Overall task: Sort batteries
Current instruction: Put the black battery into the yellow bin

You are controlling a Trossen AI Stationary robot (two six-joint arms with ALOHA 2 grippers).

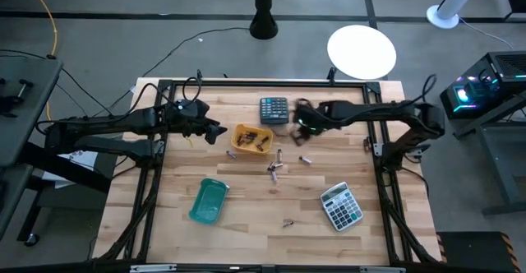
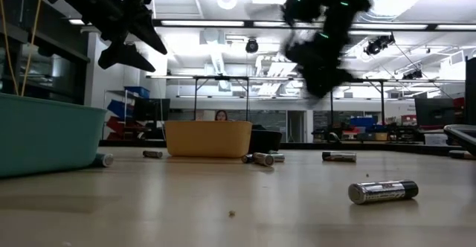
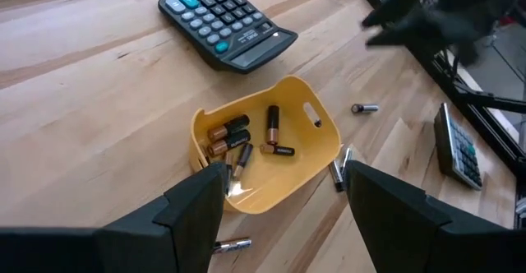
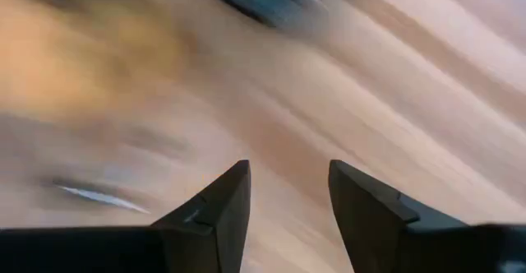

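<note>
The wooden worktop (image 1: 164,224) is seen from above with both arms reaching in over it. A green tray (image 1: 209,201) is parked well away from both hands, nearer the front edge. Two calculators are there too: one (image 1: 274,109) just beside the right hand, the other (image 1: 341,205) well clear of it. A yellow tray (image 1: 251,139) is sat between the two hands, with several batteries (image 3: 246,137) already inside it. The left hand (image 1: 215,131) is held just beside that tray, fingers (image 3: 197,203) spread wide and nothing gripped. The right hand (image 1: 301,126) is hung above the worktop, fingers parted, nothing seen between them. Loose batteries (image 1: 275,169) are scattered on the wood below and near the right hand, one (image 1: 288,222) much farther off.
</note>
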